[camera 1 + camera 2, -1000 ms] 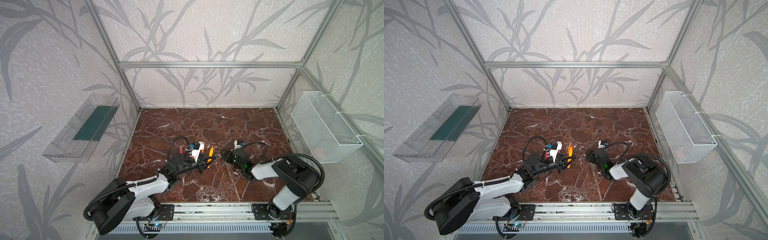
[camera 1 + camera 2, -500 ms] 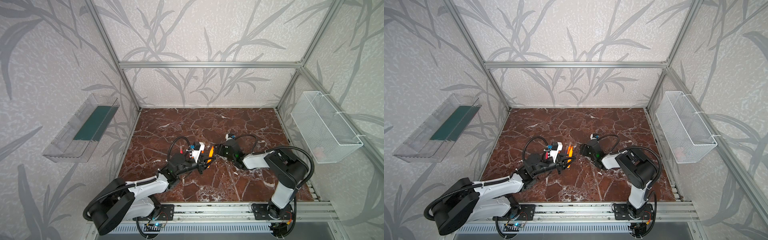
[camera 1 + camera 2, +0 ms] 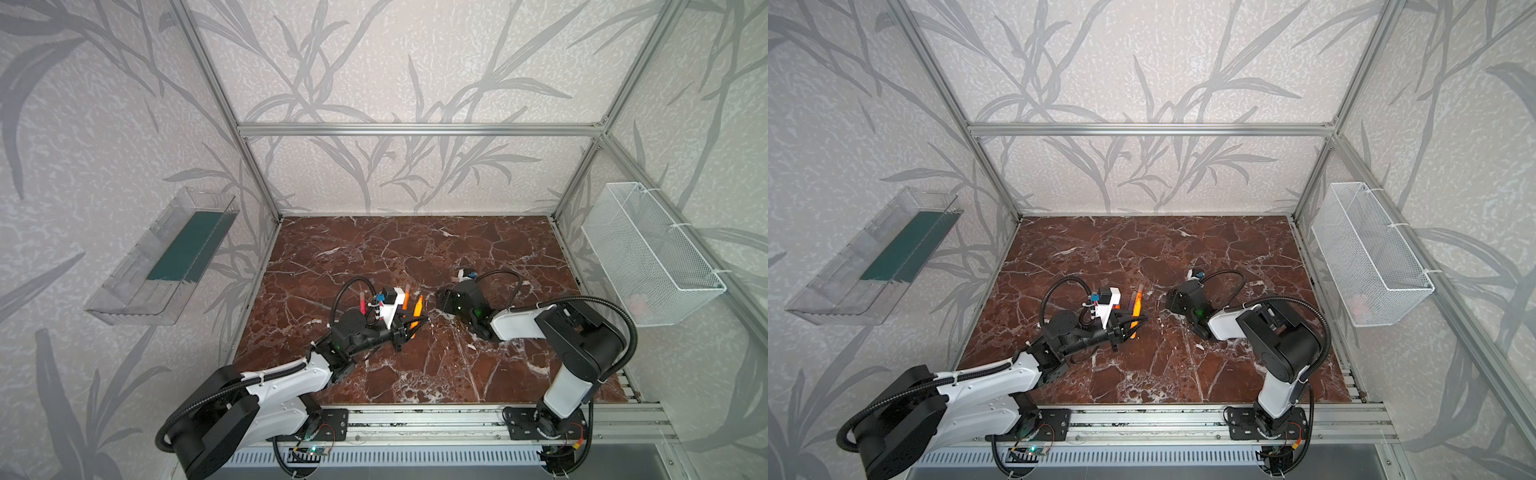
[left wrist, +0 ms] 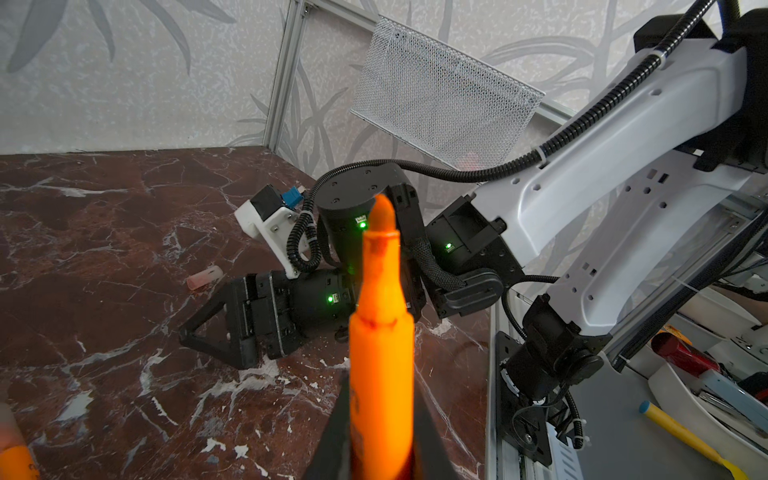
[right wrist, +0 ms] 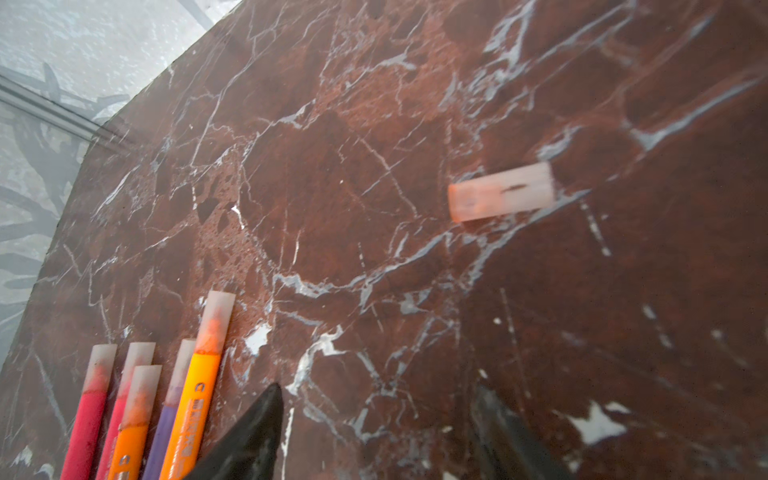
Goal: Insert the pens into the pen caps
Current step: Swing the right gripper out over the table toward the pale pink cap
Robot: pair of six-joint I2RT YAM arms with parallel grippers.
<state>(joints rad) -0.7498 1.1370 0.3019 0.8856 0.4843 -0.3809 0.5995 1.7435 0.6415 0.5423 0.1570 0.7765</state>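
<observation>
Near the centre of the frame in a top view, the left pincer (image 3: 415,323) was clamped on the uncapped orange pen (image 4: 380,332), with the tip pointing upward, presumably so a cap could be pushed on. The right pincer (image 5: 376,390) stood jaws apart and empty, low over the tabletop (image 5: 332,166), facing the loose pen cap (image 5: 503,191) lying flat. Five capped pens (image 5: 191,407) lay side by side, well apart from that cap. Bare marble surrounded it, leaving approach room on every side.
</observation>
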